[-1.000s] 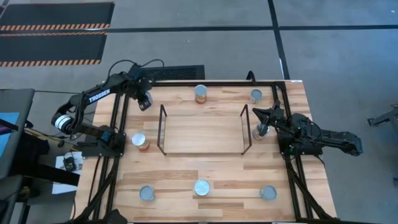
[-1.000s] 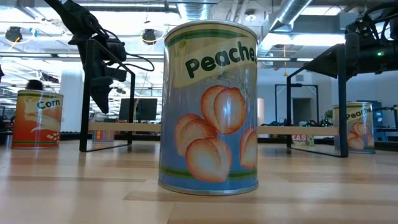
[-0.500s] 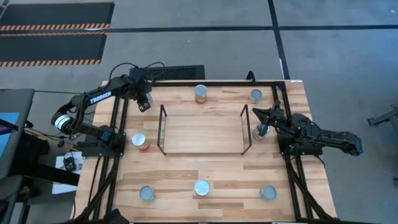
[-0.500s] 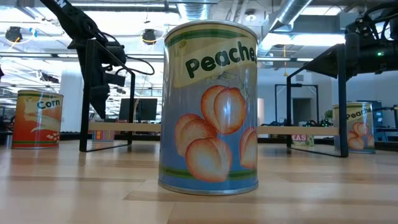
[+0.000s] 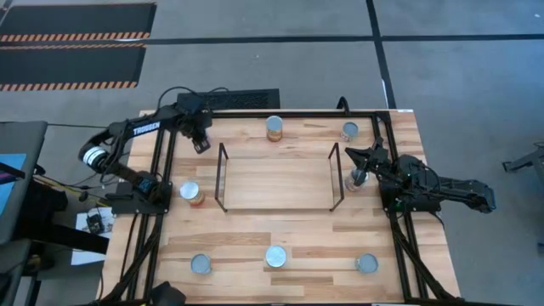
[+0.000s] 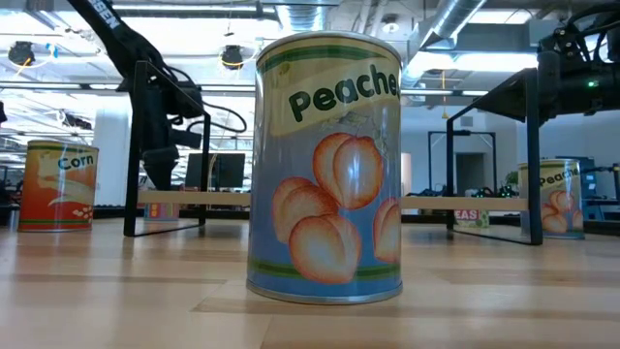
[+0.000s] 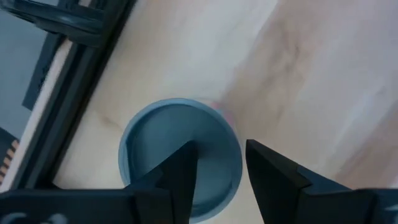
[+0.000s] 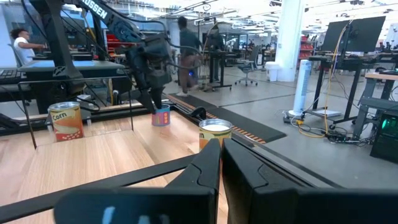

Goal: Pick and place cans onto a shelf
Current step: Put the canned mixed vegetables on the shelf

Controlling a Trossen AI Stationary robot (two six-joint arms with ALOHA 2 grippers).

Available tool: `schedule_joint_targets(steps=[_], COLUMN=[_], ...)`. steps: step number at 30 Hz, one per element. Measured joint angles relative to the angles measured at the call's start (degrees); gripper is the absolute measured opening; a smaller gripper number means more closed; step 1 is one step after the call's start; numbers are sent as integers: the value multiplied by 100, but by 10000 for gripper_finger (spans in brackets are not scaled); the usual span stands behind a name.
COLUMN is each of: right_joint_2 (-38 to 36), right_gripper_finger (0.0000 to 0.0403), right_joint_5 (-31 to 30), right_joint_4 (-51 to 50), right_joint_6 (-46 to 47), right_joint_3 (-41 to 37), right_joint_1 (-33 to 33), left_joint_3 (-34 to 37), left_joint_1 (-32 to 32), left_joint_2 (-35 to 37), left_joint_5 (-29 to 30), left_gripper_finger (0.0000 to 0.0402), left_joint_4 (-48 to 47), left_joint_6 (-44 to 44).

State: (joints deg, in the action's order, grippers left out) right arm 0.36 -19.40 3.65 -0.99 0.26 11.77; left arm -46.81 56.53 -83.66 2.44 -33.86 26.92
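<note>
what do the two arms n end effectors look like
Both arms are dark, jointed and slim. The left arm carries white TROSSEN lettering and loose black cables near its wrist. Its left end effector has two flat, dark, tapered fingers. The right end effector looks the same.

The shelf (image 5: 276, 177) sits mid-table (image 5: 255, 242). Three cans (image 5: 276, 256) line the front edge, two (image 5: 274, 127) the back, and a corn can (image 5: 192, 194) stands left of the shelf.

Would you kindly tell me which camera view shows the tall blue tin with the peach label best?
The low view: the blue peach-labelled tin stands upright in the middle of the picture, with its side label readable. The high view shows only its round silvery top. Neither wrist view shows it.
</note>
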Motion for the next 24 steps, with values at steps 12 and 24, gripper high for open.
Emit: schedule_joint_targets(steps=[12,24], right_joint_2=[0,0], right_gripper_finger=[42,42], right_joint_5=[0,0], right_joint_4=[0,1], right_joint_6=[-1,-2], right_joint_3=[-1,-1], right_joint_1=[0,0], left_joint_3=[-217,-1974], left_joint_1=[31,-622], left_joint_2=[250,1503], left_joint_5=[419,74], left_gripper_finger=[9,2], left_joint_4=[-571,-1569], left_joint_6=[113,-923])
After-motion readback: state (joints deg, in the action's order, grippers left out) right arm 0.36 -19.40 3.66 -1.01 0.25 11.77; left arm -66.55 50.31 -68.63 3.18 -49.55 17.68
